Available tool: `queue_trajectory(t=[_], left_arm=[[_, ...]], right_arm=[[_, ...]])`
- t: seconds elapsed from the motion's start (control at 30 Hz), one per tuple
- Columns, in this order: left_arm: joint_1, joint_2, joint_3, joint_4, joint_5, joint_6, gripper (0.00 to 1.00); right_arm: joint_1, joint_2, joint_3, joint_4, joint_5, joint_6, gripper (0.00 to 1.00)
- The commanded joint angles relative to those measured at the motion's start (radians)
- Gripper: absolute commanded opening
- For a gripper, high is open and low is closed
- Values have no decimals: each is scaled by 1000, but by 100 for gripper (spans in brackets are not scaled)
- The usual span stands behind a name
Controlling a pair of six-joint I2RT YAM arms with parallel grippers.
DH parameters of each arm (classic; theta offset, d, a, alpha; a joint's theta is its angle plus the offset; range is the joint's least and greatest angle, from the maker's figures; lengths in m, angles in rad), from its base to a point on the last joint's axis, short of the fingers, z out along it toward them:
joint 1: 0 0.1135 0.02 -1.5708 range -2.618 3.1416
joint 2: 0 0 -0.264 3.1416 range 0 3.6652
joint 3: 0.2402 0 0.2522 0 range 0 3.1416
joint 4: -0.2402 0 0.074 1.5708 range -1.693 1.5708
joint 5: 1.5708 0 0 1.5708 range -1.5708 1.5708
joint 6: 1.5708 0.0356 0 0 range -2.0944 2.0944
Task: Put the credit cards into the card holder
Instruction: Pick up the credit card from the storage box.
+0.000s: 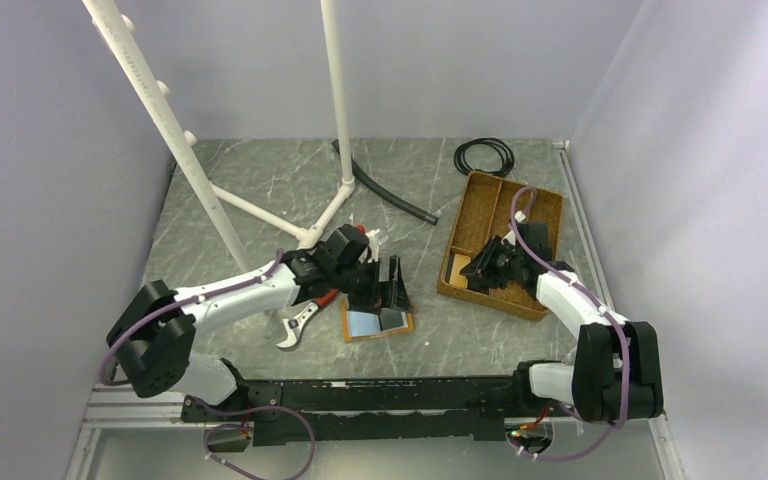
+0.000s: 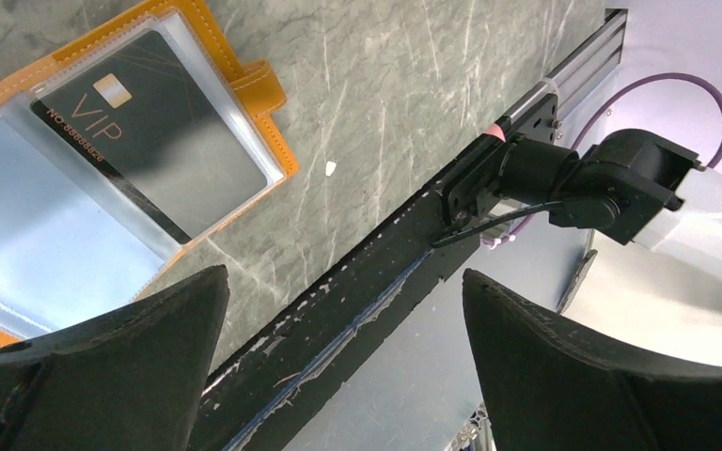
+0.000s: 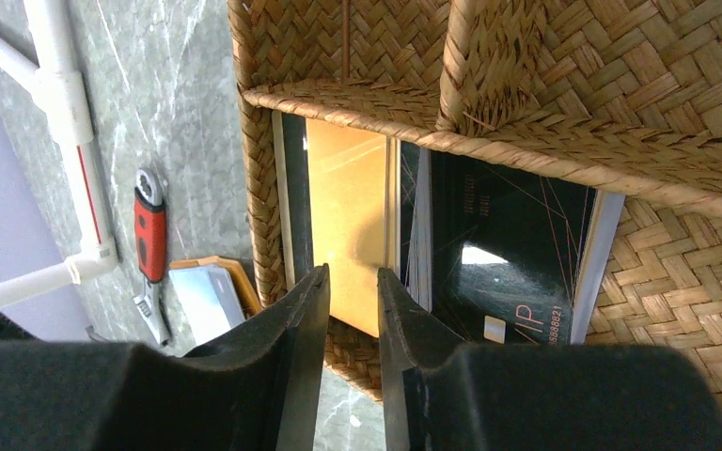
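1. Noted a grey stone-patterned table [image 1: 260,190], with a white pipe frame [image 1: 338,100] standing at the back.
2. Saw a woven tray [image 1: 488,205] on the right side, split into compartments and close to the card holder.
3. Found the right gripper [image 3: 353,282] down inside the tray compartment with the cards. Jaws almost pinched together, leaving only a narrow slit with nothing seen in it.
4. Found the left gripper [image 2: 338,376] spread wide and empty, hovering just beside the card holder.
5. Located the card holder [image 1: 377,323] near the middle of the table, lying open and flat with its clear sleeves up. One black card [image 2: 150,132] already tucked into a sleeve.
6. Spotted the other credit cards [image 3: 517,235] in the tray: a dark one marked VIP, an orange card [image 3: 343,216] directly beyond the slit, and thin card edges between the two.
7. Judged the step in hand to be fetching another card from the tray.
8. Judged the next move to call for setting the slit over a single card edge and pinching firmly. After that, a lift clear of the woven wall, then a carry across to an empty sleeve, perhaps with the left gripper steadying the holder.
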Motion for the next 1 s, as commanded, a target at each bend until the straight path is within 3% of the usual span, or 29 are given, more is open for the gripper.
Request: queue_trajectory(t=[0.0, 0.23, 0.37, 0.53, 0.7, 0.83, 0.97], left_arm=[[-1, 59, 72, 29, 20, 29, 99], [5, 238, 285, -5, -32, 104, 97], [9, 401, 417, 3, -20, 119, 86], [10, 526, 547, -36, -85, 158, 69], [9, 612, 612, -33, -90, 163, 55], [10, 655, 631, -16, -73, 148, 50], [10, 669, 649, -21, -70, 153, 52]], right_arm=[[2, 24, 22, -6, 27, -23, 28], [2, 4, 13, -18, 30, -39, 35], [2, -6, 22, -37, 50, -65, 36], [0, 14, 18, -19, 17, -69, 29], [-1, 36, 26, -24, 12, -86, 26], [-1, 46, 23, -34, 20, -95, 24], [-2, 44, 20, -44, 28, -104, 25]])
